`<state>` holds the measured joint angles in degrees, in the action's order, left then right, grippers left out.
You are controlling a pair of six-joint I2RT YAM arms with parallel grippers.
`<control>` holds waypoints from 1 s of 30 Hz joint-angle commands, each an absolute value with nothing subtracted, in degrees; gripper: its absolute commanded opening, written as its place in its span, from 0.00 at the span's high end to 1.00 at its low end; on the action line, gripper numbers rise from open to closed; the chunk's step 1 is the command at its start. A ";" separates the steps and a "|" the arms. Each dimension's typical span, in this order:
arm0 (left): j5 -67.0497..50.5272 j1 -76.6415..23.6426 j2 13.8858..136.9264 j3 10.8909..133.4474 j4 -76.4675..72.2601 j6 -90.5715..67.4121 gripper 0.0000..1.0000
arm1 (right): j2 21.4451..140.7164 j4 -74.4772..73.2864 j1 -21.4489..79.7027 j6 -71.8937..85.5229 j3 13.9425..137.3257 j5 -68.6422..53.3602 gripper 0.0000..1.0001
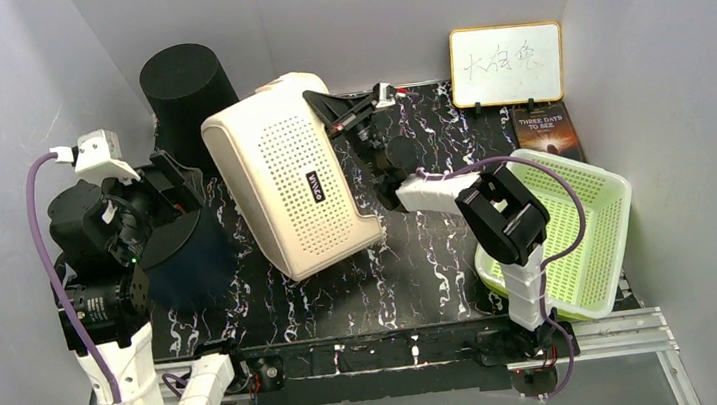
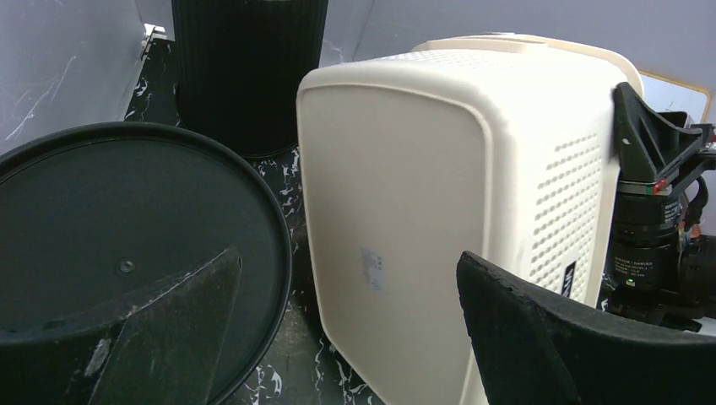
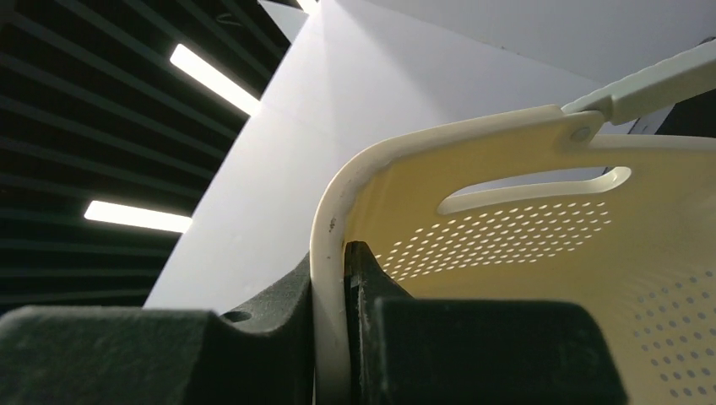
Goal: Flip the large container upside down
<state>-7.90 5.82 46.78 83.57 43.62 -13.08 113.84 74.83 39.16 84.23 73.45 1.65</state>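
The large container is a cream perforated bin with a handle. It is tipped over on the black marbled table, its opening facing right and its flat base facing left. My right gripper is shut on the rim at the raised back edge. In the right wrist view the rim of the large container is pinched between the two fingers of the right gripper. My left gripper stands open to the left of the bin. In the left wrist view the left gripper faces the cream base of the large container, holding nothing.
A black ribbed bin stands at the back left. A dark round container sits under my left gripper, and its flat disc shows in the left wrist view. On the right is a green basket, with a whiteboard and a book behind it.
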 commanded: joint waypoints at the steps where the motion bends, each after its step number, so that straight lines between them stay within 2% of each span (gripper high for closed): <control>1: -8.40 5.67 46.06 83.20 43.45 -13.05 0.02 | 117.66 72.44 36.12 87.54 66.04 4.55 1.00; 15: -8.92 5.65 46.56 81.06 41.59 -13.61 0.02 | 124.02 77.18 23.88 91.03 56.74 1.34 1.00; 30: -9.64 5.63 47.20 79.64 40.22 -14.15 0.02 | 127.77 80.78 19.40 91.63 52.75 -2.19 1.00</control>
